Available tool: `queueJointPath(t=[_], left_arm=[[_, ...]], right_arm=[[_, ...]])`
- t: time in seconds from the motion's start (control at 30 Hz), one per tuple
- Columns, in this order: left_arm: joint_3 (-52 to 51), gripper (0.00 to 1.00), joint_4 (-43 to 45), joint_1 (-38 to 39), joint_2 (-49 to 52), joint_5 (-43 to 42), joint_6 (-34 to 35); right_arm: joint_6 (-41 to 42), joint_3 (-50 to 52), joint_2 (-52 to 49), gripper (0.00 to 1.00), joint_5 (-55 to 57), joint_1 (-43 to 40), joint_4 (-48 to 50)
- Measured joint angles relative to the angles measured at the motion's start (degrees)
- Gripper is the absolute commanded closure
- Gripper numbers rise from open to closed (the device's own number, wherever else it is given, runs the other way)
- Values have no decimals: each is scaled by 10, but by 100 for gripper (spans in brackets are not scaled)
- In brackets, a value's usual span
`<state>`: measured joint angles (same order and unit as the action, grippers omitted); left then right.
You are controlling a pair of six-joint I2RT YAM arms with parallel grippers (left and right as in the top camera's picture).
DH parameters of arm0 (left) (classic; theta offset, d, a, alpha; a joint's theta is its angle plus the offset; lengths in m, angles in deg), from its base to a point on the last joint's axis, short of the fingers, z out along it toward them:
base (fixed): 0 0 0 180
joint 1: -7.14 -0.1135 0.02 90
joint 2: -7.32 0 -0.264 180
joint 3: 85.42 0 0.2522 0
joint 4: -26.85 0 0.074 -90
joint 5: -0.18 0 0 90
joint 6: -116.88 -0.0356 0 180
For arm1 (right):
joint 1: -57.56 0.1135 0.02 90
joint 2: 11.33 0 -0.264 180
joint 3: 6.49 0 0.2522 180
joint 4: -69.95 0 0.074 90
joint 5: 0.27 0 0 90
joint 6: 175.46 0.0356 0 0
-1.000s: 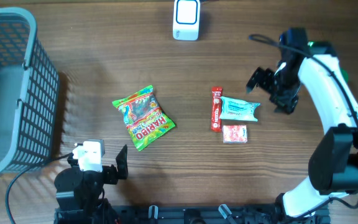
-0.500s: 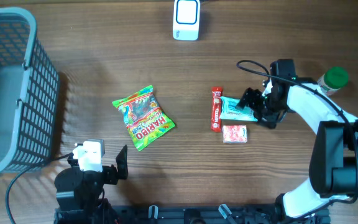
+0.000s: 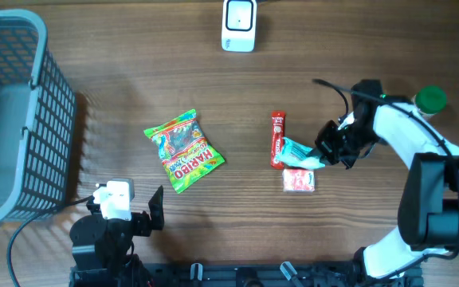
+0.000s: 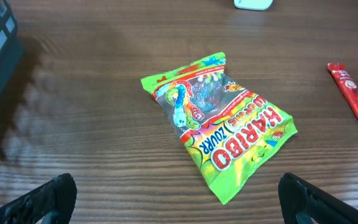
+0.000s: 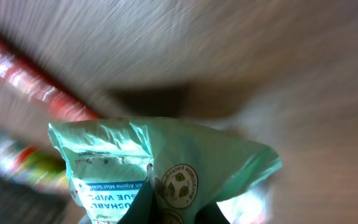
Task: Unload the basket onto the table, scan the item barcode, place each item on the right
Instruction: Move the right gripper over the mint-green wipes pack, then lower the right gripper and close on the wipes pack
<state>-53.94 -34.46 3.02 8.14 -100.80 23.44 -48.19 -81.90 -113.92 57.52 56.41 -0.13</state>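
The right gripper is clamped on one end of the teal wipes packet. In the right wrist view the film bunches between the two fingers and fans away from them. Seen from overhead, the packet's long axis runs leftward from the fingertips, and its far end reaches the red stick, just above the small pink packet. The white scanner sits at the table's far edge, beyond the packet and to its left. The right gripper will probably let go of the packet soon and grip it again. The left gripper hangs spread wide and empty near the Haribo bag, much farther from the packet.
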Motion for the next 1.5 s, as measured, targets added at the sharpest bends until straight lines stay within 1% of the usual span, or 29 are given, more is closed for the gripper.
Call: queueJointPath(t=[0.13,0.2,0.3,0.33,0.37,0.43,0.47,0.5,0.57,0.63,0.7,0.77,0.8,0.83,0.87,0.97,1.0,1.07,1.1,1.13,1.23,1.5], left_arm=[[0,0,0,0,0,0,0],[0,0,0,0,0,0,0],[0,0,0,0,0,0,0],[0,0,0,0,0,0,0],[0,0,0,0,0,0,0],[0,0,0,0,0,0,0],[0,0,0,0,0,0,0],[0,0,0,0,0,0,0],[0,0,0,0,0,0,0],[0,0,0,0,0,0,0],[0,0,0,0,0,0,0],[0,0,0,0,0,0,0],[0,0,0,0,0,0,0],[0,0,0,0,0,0,0],[0,0,0,0,0,0,0],[0,0,0,0,0,0,0],[0,0,0,0,0,0,0],[0,0,0,0,0,0,0],[0,0,0,0,0,0,0],[0,0,0,0,0,0,0],[0,0,0,0,0,0,0],[0,0,0,0,0,0,0]], right_arm=[[5,-82,-1,96,-106,-9,-97],[24,-103,-1,96,-151,-11,-138],[66,-106,-1,96,-200,-10,-183],[76,-106,-1,94,-209,-10,-184],[84,-106,-1,87,-216,-10,-184],[102,-106,-1,84,-223,-10,-180],[110,-106,-1,82,-221,-10,-175],[114,-106,-1,82,-211,-10,-163],[121,-106,-1,82,-174,-10,-126],[114,-106,-1,81,-85,-8,-78],[91,-106,-1,71,-18,-3,-56],[35,-106,-1,48,40,14,-21],[9,-106,-1,40,49,23,-7],[-7,-106,-1,19,53,30,0],[-66,-106,-1,0,56,56,13],[-145,-106,-1,0,55,104,36],[-167,-106,-1,9,55,127,44],[-187,-106,-1,61,66,166,53],[-190,-106,-1,83,76,175,54],[-180,-106,-1,96,97,188,52],[-153,-107,-1,96,159,198,42],[-96,-128,-1,96,301,179,30]])
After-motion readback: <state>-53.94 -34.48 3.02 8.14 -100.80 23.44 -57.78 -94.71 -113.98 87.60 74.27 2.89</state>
